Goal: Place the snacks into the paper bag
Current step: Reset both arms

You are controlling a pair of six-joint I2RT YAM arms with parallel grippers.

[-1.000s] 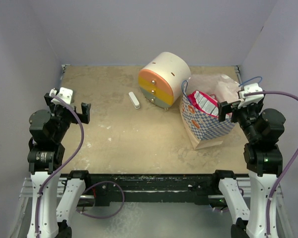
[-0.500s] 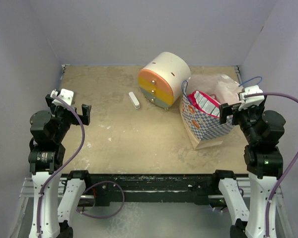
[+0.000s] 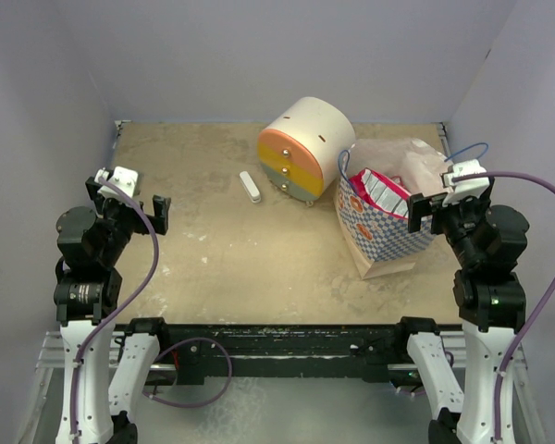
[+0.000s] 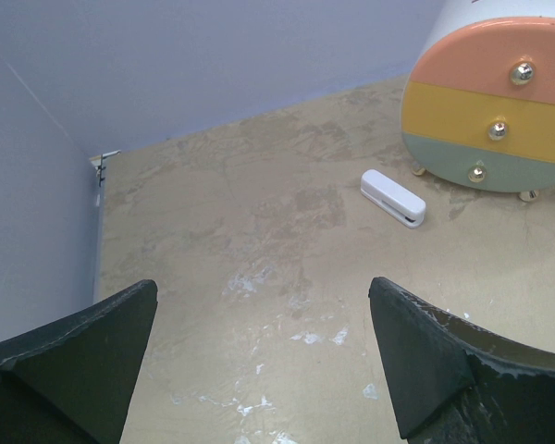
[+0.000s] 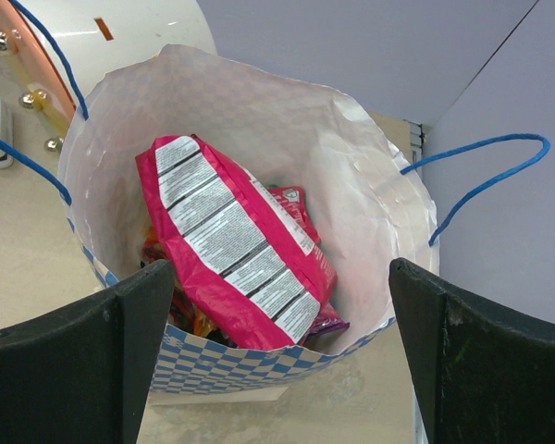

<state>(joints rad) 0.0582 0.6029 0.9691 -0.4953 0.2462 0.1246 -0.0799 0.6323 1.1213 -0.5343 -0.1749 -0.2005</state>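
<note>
Snacks piled inside the paper bag: one large pink crinkly packet on top, white printed panels showing, slanted from 11 toward 5 o'clock; smaller red, purple and orange packets underneath. Bag standing open at 3 o'clock on the desk, white-lined paper, blue-white checkered band, thin blue cord handles. Right pincer spread wide, raised by the bag's mouth, pinching nothing. Left pincer likewise spread and empty, at 9 o'clock over mottled tan surface. Round cream drawer unit at 12 o'clock, fronts orange, yellow and green with metal knobs; small white stick just beside it, at its 9 o'clock.
</note>
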